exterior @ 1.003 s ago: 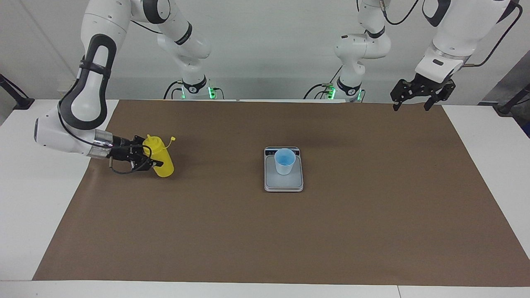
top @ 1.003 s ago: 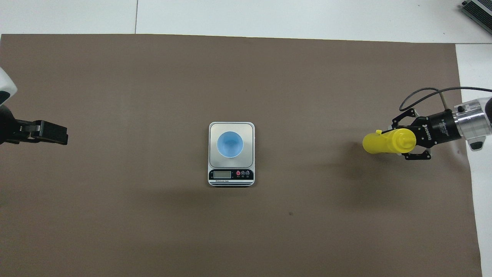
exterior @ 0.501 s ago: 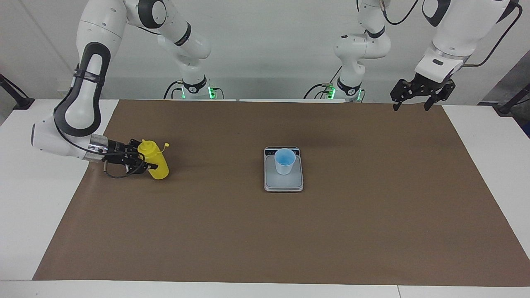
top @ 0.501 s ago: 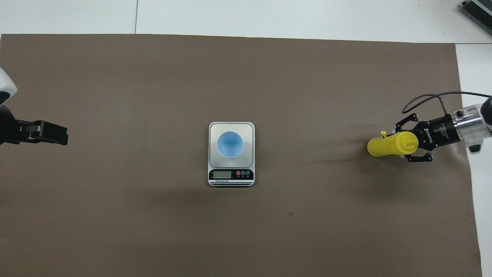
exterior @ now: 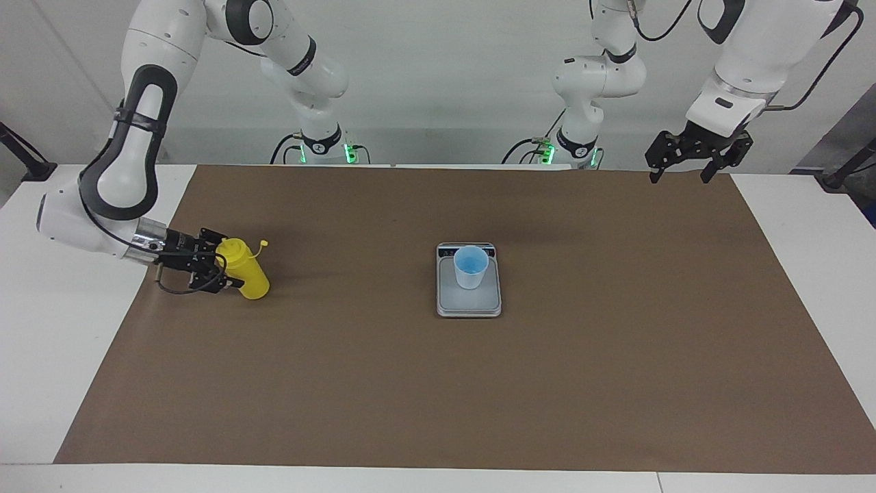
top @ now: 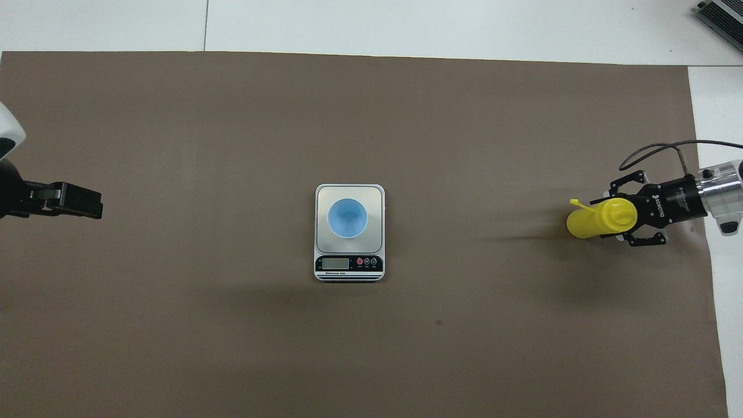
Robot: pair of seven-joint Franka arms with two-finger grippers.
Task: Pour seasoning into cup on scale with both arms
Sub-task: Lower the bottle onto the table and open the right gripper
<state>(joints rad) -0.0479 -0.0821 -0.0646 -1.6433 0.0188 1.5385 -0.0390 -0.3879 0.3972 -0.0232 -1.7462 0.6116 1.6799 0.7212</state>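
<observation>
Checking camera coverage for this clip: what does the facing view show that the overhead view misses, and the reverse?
Only the facing view shows the bases of both arms, the left gripper raised over the table's edge at the left arm's end, waiting, and the side wall of the cup.

Only the overhead view shows the display strip of the scale with its buttons, and a grey device at the table's corner.

Both show the cup on the scale's plate, the brown mat, and the right gripper around the seasoning bottle at the right arm's end.

A white table carries a brown mat, bearing scale and bottle.
</observation>
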